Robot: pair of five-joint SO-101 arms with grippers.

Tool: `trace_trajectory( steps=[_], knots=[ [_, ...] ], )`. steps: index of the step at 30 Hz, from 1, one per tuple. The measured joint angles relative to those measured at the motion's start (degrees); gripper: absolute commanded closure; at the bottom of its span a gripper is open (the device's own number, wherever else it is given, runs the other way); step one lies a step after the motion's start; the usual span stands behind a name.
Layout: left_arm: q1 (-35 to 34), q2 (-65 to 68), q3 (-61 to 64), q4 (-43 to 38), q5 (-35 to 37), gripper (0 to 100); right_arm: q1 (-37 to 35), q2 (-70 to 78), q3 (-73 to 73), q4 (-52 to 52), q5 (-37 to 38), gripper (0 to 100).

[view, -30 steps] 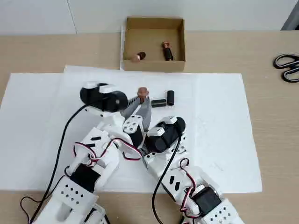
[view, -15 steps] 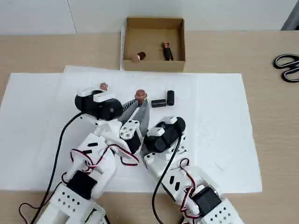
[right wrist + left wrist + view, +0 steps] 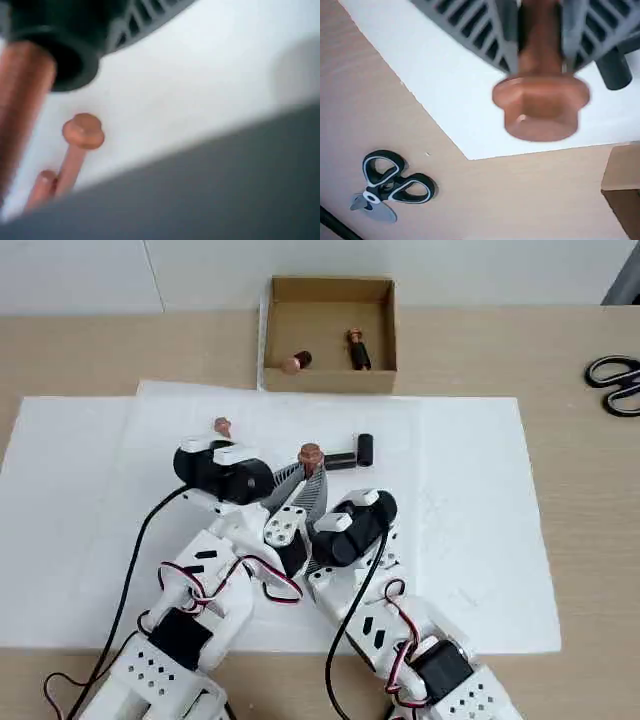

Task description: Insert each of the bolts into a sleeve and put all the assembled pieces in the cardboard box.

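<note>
My left gripper [image 3: 303, 464] is shut on a copper bolt [image 3: 310, 453] above the white paper; the left wrist view has its hex head [image 3: 540, 107] below the grey fingers [image 3: 470, 30]. My right gripper [image 3: 312, 492] meets it from below, shut on a black sleeve [image 3: 67, 55]. The bolt's shaft [image 3: 22, 100] lies at the sleeve's mouth; how deep it sits I cannot tell. A loose bolt [image 3: 222, 426] [image 3: 80, 135] lies on the paper to the left. Two black sleeves [image 3: 340, 460] [image 3: 365, 448] lie to the right. The cardboard box [image 3: 330, 292] holds two assembled pieces [image 3: 297, 362] [image 3: 357, 350].
White paper [image 3: 470, 520] covers the middle of the wooden table [image 3: 80, 350]. Black scissors [image 3: 615, 383] [image 3: 390, 185] lie at the far right edge. Both arms crowd the paper's near centre, with cables trailing toward the front edge.
The left gripper has carried the bolt slightly nearer and to the right, onto the right gripper. The left arm's shift uncovered the loose bolt on the paper. The right arm kept still.
</note>
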Motion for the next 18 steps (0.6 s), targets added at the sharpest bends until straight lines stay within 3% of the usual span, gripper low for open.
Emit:
trace_trajectory(
  steps=[18],
  knots=[
    [0.0,0.0,0.0,0.18,-0.09,99,1.14,0.0,0.0,0.0,0.0,99.5]
  ],
)
